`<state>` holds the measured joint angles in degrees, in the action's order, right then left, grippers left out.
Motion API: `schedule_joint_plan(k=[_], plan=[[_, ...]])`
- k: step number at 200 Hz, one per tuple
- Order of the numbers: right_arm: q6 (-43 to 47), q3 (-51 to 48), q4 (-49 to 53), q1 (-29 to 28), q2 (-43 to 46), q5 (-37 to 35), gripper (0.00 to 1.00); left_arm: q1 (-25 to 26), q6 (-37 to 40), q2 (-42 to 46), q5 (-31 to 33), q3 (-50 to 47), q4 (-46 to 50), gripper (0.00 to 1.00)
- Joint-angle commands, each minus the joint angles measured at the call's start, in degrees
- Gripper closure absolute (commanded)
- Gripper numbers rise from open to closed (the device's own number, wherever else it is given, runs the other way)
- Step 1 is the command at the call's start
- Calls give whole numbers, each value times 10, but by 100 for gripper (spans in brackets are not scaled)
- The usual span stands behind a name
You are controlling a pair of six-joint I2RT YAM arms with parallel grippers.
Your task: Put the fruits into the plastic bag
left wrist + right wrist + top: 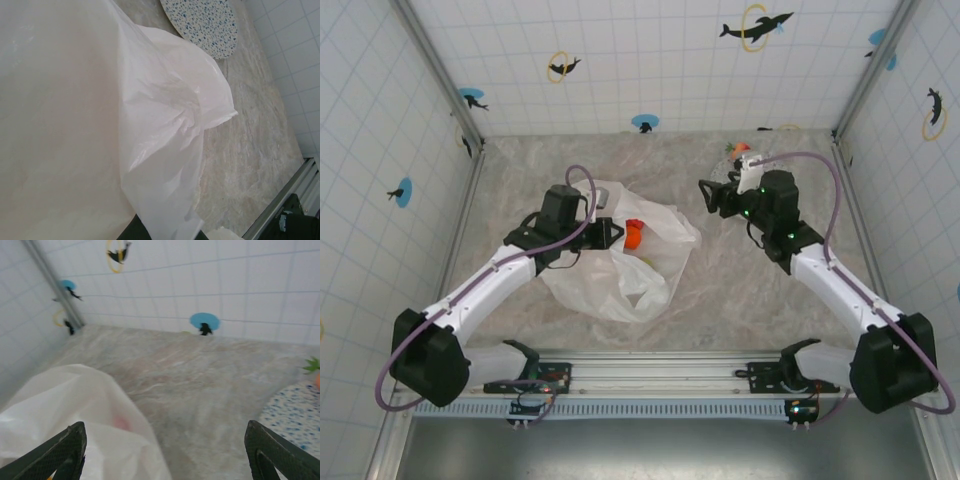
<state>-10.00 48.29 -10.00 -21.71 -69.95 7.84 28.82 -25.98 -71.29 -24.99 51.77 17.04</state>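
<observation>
The white plastic bag [620, 265] lies crumpled left of centre, and its film fills most of the left wrist view [100, 125]. My left gripper [609, 232] is shut on the bag's upper edge, its dark fingers [131, 233] half hidden under the film. An orange-red fruit [634, 235] sits in the bag's mouth. A pink fruit shows faintly through the film [122, 423]. My right gripper [712, 196] hangs open and empty between bag and plate, with the bag [75, 410] by its left finger [62, 455]. More fruits [742, 150] lie at the back right, one orange [318, 380].
The speckled grey-white plate [295, 415] lies right of my right gripper, also seen in the left wrist view [202, 22]. Tiled walls close in the marbled table on three sides. A metal rail [650, 375] runs along the near edge.
</observation>
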Motion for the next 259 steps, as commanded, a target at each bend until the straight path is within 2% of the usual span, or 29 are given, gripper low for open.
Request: schedule_joint_plan(k=[1,26,46,109,184,259], plan=[[36,33,41,10,-28,-102,15,-4,-18,-6,-4,10,-18,100],[92,40,39,25,-80,-172,12,-4,-28,-5,-11,5,-30,100],[140,55,26,52,-143,-191,9,-4,-28,-7,-9,8,-25,100],[142,188,14,146,-354,-115,10,-4,-32,-14,-5,15,-22,100],[214,382,46,159,-538,-105,10,-3,-32,-42,-3,37,-17,100],[251,502,79,159,-640,-109,12,-3,-29,-65,-7,60,-11,100]])
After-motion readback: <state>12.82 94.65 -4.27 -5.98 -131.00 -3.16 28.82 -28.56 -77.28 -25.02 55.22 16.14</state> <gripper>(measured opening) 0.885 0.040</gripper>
